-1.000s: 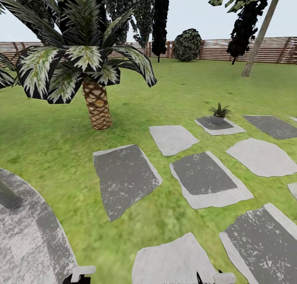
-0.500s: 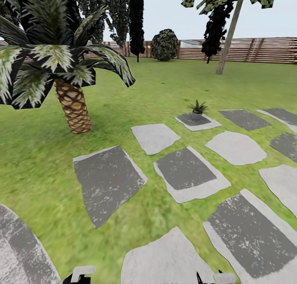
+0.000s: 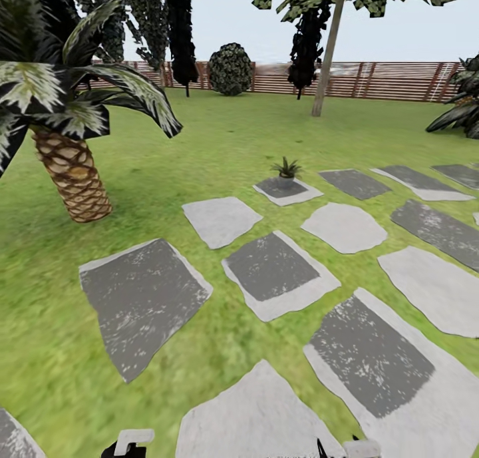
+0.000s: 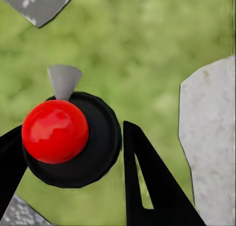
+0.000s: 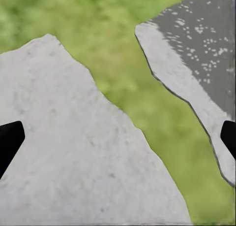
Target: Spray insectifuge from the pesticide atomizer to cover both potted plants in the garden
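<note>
Head view has swung since a second ago: the whole picture slid leftward, so your camera turned and the things did not. The palm (image 3: 70,122) now sits at the left edge, and the potted plant (image 3: 287,170) has drifted from right of centre to just right of the middle, upper half of the frame. That plant stands in its small grey pot on a dark stepping stone (image 3: 287,192), with more stones spread over the lawn (image 3: 219,145) toward lower right and the wooden fence (image 3: 372,80) across the top. Your left end effector (image 4: 73,172) hangs over grass, its black fingers on either side of a round black object with a red ball (image 4: 55,131); whether it is clenched on it you cannot tell. Your right end effector (image 5: 118,137) is released, fingers spread wide at the frame's edges above a pale stone (image 5: 73,152).
</note>
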